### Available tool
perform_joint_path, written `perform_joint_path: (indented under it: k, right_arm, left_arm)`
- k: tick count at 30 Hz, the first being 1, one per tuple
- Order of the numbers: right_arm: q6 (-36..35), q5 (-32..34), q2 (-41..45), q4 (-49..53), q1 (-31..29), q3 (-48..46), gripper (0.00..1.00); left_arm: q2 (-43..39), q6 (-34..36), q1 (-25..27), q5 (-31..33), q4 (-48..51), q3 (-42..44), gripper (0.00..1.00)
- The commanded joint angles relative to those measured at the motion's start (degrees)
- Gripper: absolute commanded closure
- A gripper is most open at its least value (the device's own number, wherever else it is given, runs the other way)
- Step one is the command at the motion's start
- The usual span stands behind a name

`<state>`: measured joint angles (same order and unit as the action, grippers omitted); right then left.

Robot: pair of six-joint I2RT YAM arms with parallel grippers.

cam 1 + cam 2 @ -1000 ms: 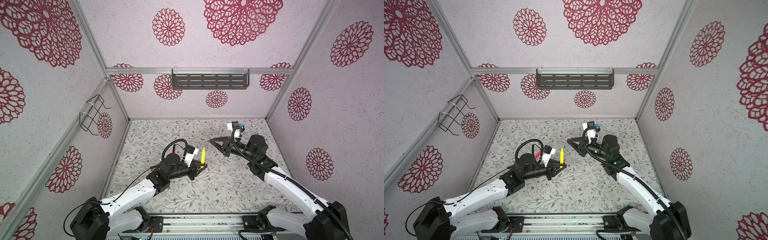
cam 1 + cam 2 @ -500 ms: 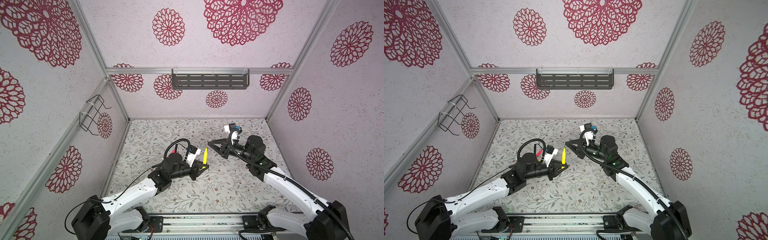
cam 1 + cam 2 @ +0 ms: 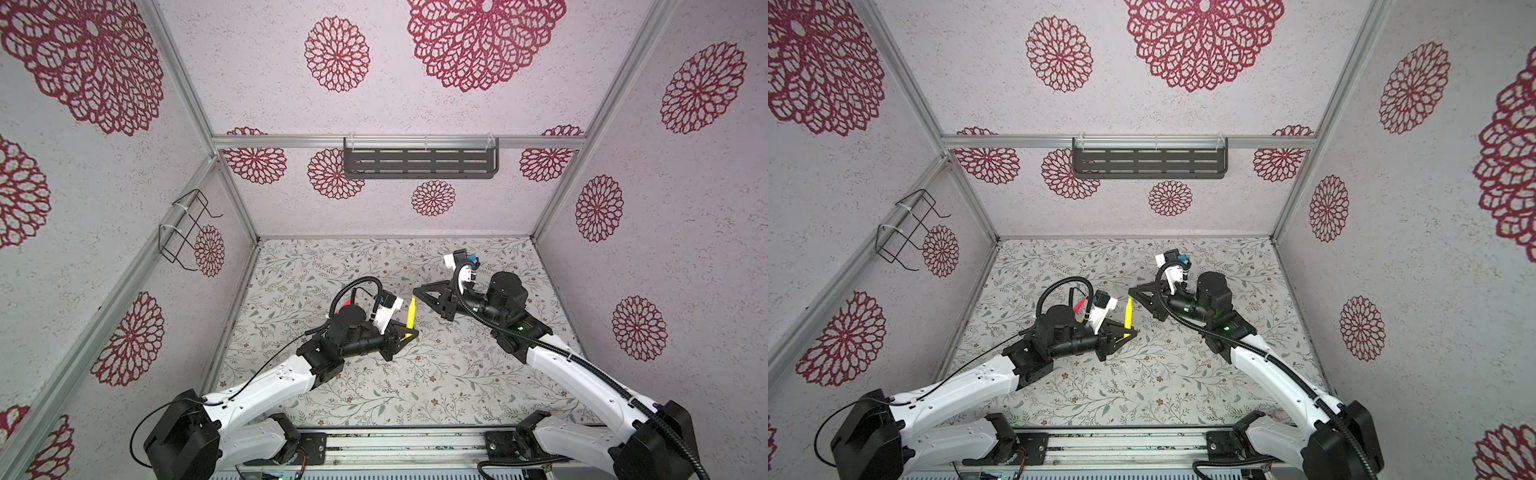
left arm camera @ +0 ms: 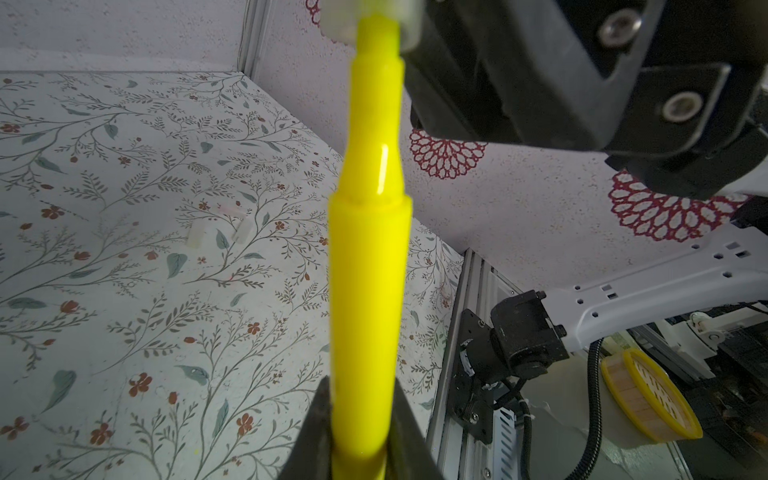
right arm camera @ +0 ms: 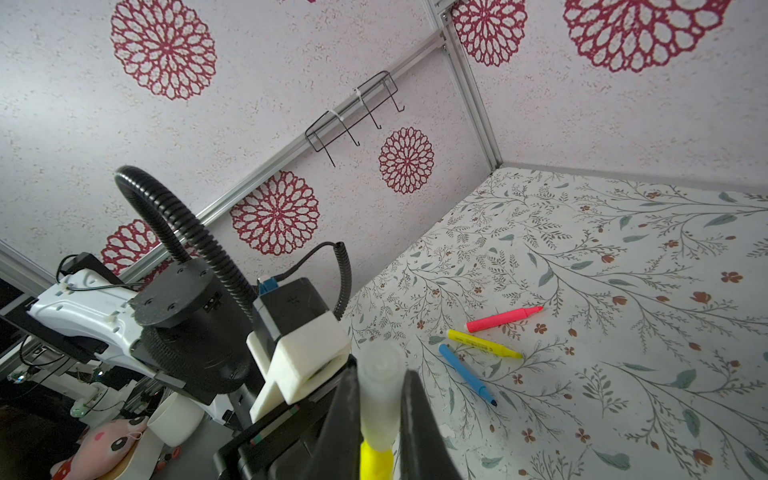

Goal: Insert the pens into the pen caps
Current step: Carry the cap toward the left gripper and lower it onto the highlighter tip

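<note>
My left gripper is shut on the lower barrel of a yellow pen, which it holds upright above the mat in both top views. My right gripper is shut on a translucent pen cap just above it. The pen's tip sits inside the cap's mouth. On the mat behind the left arm lie a red-pink pen, a second yellow pen and a blue pen. Two loose pen caps lie on the mat.
A dark slotted shelf hangs on the back wall and a wire rack on the left wall. A metal rail runs along the mat's front edge. Patterned walls close in three sides.
The right gripper with the cap has come down and left towards the yellow pen's tip. The left gripper has shifted the pen slightly right, closing the gap.
</note>
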<state>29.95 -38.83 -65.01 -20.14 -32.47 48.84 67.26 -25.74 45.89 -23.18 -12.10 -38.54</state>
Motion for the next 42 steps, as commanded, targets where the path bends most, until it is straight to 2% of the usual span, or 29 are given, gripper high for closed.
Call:
perform_joint_path:
  k: [1,10,24,30,31,32,37,38,42]
  right_arm:
    - [-1.7,0.0,1.0,-1.1,-0.6,2.4,1.00]
    - [-5.3,0.0,1.1,4.4,-2.5,3.7,1.00]
    - [-11.7,7.9,2.1,14.8,-7.5,5.9,1.00]
    - [-12.4,8.6,3.7,16.0,-8.0,7.2,0.59]
    - [-12.6,8.8,4.3,16.4,-8.0,7.5,0.47]
    - [-12.8,9.1,5.0,16.7,-8.0,7.7,0.30]
    - [-14.0,12.1,7.8,20.2,-8.0,9.9,0.24]
    - [-14.0,13.5,8.5,20.9,-8.0,10.2,0.02]
    - [-13.9,20.0,9.3,24.9,-8.0,12.0,0.01]
  left_arm:
    - [0.0,1.0,0.7,0.7,-0.2,-1.8,1.00]
    - [-1.0,1.7,0.8,1.8,0.7,-1.9,1.00]
    - [-2.9,2.4,0.8,3.6,1.3,-1.9,1.00]
    - [-2.5,3.0,0.8,4.3,1.3,-2.3,1.00]
    - [-2.6,3.1,0.7,4.5,1.3,-2.3,1.00]
    - [-2.6,3.1,0.7,4.7,1.4,-2.3,1.00]
    - [-2.8,3.6,0.7,5.5,1.4,-2.1,1.00]
    - [-2.8,3.6,0.6,5.6,1.3,-2.0,1.00]
    - [-2.9,3.8,0.7,6.0,1.2,-2.0,1.00]
